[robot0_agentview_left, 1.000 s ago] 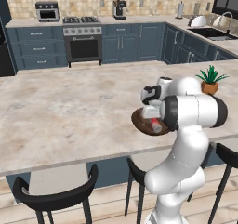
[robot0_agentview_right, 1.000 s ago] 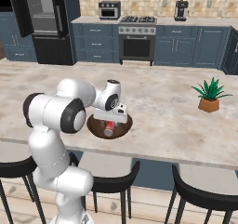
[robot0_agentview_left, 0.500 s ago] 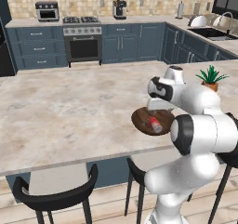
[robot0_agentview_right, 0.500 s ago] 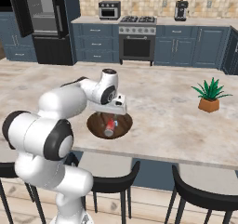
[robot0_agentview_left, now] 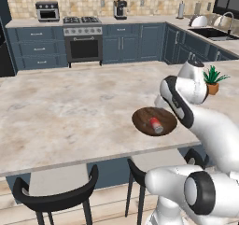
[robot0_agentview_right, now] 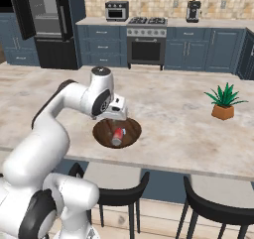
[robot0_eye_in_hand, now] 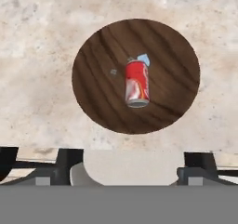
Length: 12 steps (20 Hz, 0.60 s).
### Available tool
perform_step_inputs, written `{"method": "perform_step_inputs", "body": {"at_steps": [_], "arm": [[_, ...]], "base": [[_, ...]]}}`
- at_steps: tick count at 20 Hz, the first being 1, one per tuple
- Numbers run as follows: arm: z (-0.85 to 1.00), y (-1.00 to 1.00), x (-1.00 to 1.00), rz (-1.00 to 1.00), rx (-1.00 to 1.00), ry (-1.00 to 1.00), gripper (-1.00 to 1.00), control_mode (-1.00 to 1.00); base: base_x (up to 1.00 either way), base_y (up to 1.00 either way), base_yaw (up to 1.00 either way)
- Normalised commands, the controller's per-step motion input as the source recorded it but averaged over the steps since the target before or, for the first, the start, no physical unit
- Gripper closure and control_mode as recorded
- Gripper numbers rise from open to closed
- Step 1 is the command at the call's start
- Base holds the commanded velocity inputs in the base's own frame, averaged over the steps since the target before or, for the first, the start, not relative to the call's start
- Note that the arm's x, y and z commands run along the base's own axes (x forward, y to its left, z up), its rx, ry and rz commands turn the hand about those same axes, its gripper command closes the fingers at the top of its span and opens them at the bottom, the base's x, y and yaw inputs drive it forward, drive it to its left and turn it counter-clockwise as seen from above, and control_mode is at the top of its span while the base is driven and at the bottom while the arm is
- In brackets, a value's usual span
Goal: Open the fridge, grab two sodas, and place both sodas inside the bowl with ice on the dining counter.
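Arm bent over bowl (robot0_eye_in_hand: 102,93), fingers (robot0_agentview_right: 117,117) spread.

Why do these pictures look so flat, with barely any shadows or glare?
Rendered, evenly lit: in the left base view the soda casts no clear shadow in the bowl; the hand view shows a soft highlight on the can, stone slightly blurred.

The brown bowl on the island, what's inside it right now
One soda can lies on its side in the bowl, with a small pale bluish chip at one end and a tiny grey speck nearby. No second can shows. Whatever sits under the can is hidden.
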Motion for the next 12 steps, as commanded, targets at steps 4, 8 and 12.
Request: {"method": "perform_step_inputs", "body": {"at_steps": [4, 8, 12], "arm": [[0.52, 0.22, -1.00, -0.07, 0.00, -0.18, -1.00, -1.00], [0.35, 0.29, -1.00, -0.10, 0.00, -0.17, -1.00, -1.00], [0.03, 0.30, -1.00, -0.13, 0.00, -0.09, -1.00, -1.00]], "base": [[0.00, 0.00, 0.00], [0.00, 0.00, 0.00], [0.00, 0.00, 0.00]]}}
